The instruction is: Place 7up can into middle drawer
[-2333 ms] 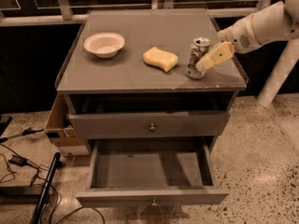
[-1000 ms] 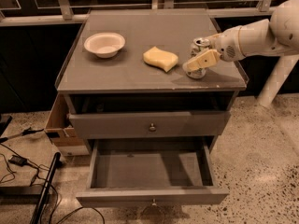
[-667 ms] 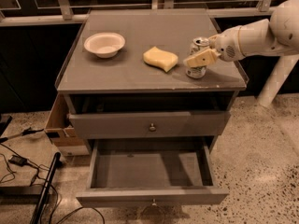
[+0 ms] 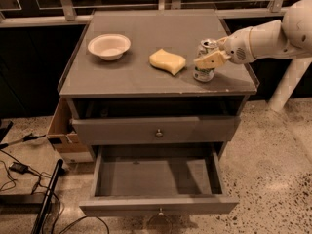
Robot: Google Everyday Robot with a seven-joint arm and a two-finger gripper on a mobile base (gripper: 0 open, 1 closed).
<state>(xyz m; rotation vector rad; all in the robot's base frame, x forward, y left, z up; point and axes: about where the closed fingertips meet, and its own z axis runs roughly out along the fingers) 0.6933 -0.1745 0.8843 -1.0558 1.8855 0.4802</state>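
Item: 7up can, standing on the cabinet top just right of the yellow sponge, long axis vertical, shiny top upward, apparently suiting a sideways grasp; gripper against its side away from the sponge, grip undeterminable; middle drawer below the sponge, open to receive.

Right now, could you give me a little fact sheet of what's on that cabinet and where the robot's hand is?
7up can: upright, right front of the cabinet top
hand: at the can, reaching in from the right
sponge: yellow, left of the can, apart from it
bowl: white, left side of the top
middle drawer: pulled open
drawer above: not pulled out
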